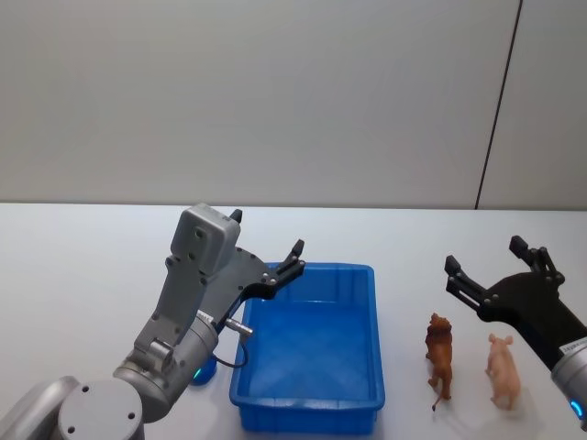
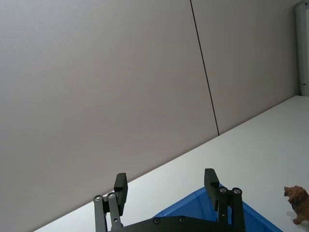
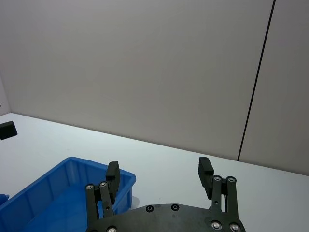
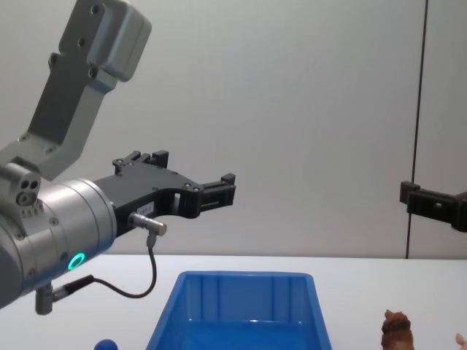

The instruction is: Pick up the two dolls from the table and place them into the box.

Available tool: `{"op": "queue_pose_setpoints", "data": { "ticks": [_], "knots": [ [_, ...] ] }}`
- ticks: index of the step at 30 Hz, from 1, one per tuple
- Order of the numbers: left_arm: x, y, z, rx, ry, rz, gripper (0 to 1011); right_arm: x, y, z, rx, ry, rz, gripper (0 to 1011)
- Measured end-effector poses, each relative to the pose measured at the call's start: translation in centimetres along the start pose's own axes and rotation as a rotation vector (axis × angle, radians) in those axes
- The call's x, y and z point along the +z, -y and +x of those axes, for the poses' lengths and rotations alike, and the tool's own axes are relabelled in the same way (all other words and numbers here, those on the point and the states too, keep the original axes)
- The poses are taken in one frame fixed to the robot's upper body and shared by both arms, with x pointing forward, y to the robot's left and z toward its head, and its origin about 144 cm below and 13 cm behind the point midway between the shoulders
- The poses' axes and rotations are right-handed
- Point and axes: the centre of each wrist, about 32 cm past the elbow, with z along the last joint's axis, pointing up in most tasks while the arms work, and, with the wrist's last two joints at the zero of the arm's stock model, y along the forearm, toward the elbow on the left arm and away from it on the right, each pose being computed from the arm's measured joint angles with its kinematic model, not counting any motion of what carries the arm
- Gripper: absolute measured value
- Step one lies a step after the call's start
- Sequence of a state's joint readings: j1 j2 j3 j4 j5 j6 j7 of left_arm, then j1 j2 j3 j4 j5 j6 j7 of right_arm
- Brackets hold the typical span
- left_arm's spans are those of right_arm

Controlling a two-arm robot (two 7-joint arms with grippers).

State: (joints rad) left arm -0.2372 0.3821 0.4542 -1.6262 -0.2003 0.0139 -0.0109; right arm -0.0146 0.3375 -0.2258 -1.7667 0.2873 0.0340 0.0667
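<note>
left claw (image 4: 193,173) spread wide, above box (image 4: 241,295) | brown doll (image 4: 398,332) right of box | blue ball (image 4: 107,344) left of box

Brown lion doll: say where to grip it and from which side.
Grip the brown lion doll by its torso, probably from above with the open right gripper, fingers across its flanks: it stands upright, body narrow, legs and tail too thin.

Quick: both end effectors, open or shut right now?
Left end effector: open, holding nothing.
Right end effector: open, holding nothing.
</note>
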Motion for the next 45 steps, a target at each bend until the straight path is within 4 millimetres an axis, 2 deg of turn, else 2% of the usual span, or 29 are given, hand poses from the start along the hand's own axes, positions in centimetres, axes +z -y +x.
{"op": "queue_pose_setpoints", "data": {
  "ticks": [32, 45],
  "knots": [
    [0.0, 0.0, 0.0, 0.0, 0.0, 0.0, 1001, 0.0, 0.0, 0.0, -0.001, 0.0, -0.001, 1001],
    [0.0, 0.0, 0.0, 0.0, 0.0, 0.0, 1001, 0.1, 0.4, -1.1, -0.078, 0.002, -0.059, 1001]
  ]
}}
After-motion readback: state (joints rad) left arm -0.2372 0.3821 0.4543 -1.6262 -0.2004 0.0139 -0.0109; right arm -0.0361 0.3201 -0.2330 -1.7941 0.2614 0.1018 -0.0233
